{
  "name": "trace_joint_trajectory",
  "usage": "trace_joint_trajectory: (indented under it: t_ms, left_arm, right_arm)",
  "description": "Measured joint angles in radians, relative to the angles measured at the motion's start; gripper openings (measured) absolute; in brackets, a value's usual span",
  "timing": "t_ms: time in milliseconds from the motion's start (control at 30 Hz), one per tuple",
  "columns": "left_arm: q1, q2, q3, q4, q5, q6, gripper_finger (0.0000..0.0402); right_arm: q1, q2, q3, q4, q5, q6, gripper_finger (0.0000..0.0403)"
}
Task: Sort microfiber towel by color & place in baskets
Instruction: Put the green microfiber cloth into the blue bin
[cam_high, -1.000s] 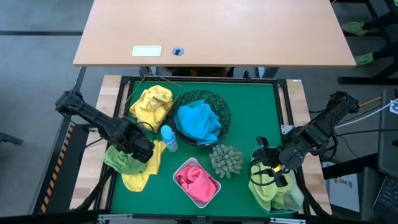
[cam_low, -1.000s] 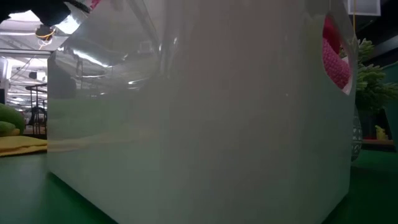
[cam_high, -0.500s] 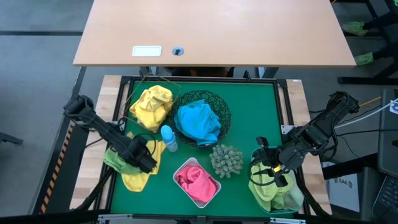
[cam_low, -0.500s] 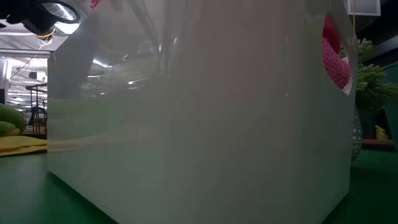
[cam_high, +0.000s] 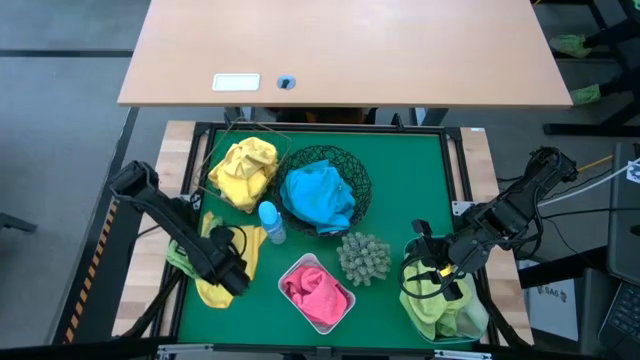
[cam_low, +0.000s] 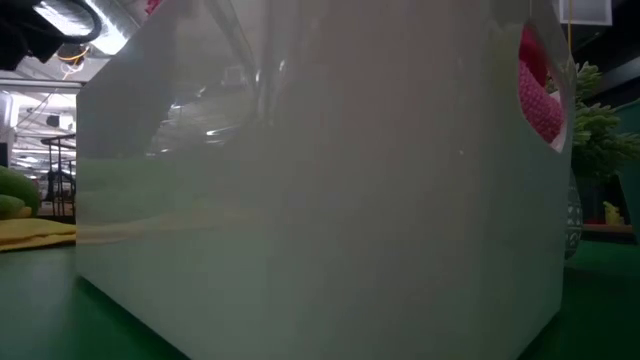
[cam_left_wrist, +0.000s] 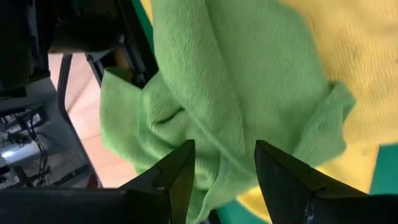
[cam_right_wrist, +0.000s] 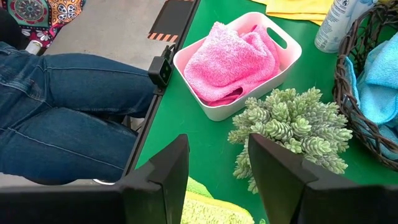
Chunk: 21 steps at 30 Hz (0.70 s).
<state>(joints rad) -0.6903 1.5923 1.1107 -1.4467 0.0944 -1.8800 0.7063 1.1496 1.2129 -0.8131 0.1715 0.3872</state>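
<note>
My left gripper (cam_high: 228, 268) (cam_left_wrist: 222, 163) is open, its fingers spread just over a lime green towel (cam_left_wrist: 205, 87) (cam_high: 183, 256) that lies on a yellow towel (cam_high: 215, 287) at the table's left edge. My right gripper (cam_high: 440, 270) (cam_right_wrist: 214, 168) hangs open above lime green towels (cam_high: 438, 308) in the translucent blue tub (cam_high: 482, 318). More yellow towels (cam_high: 243, 168) sit in the thin wire basket. Blue towels (cam_high: 318, 195) fill the black mesh bowl (cam_high: 362, 180). A pink towel (cam_high: 318, 291) (cam_right_wrist: 227, 56) lies in the white tub (cam_high: 345, 312) (cam_low: 300, 200).
A small blue bottle (cam_high: 270, 222) stands between the wire basket and the mesh bowl. The spiky grey-green ball (cam_high: 363, 257) (cam_right_wrist: 286, 124) sits between the white tub and the blue tub. A person's legs in jeans (cam_right_wrist: 62, 106) are beside the table's near edge.
My left arm has swung toward the table's near edge, carrying its gripper from over the green towel's far part to its near right side, lower over the cloth. The towels and my right arm have stayed put.
</note>
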Motion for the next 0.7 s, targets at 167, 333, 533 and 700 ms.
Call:
trace_joint_trajectory:
  t_ms: [167,333,533,700]
  left_arm:
    - [-0.015,0.054,0.000,0.000,-0.078,-0.065,0.0160]
    - [-0.016,0.103,0.000,-0.001,-0.078,-0.054,0.0160]
    - [-0.016,0.141,0.000,-0.035,-0.077,-0.082,0.0160]
    - [-0.015,0.184,0.000,-0.038,-0.076,-0.082,0.0160]
  right_arm:
    - [0.000,0.000,0.000,0.000,0.000,0.000,0.0168]
    - [0.000,0.000,0.000,0.000,0.000,0.000,0.0168]
    - [0.000,0.000,0.000,-0.001,0.000,0.000,0.0168]
    - [0.000,0.000,0.000,-0.001,0.000,0.000,0.0168]
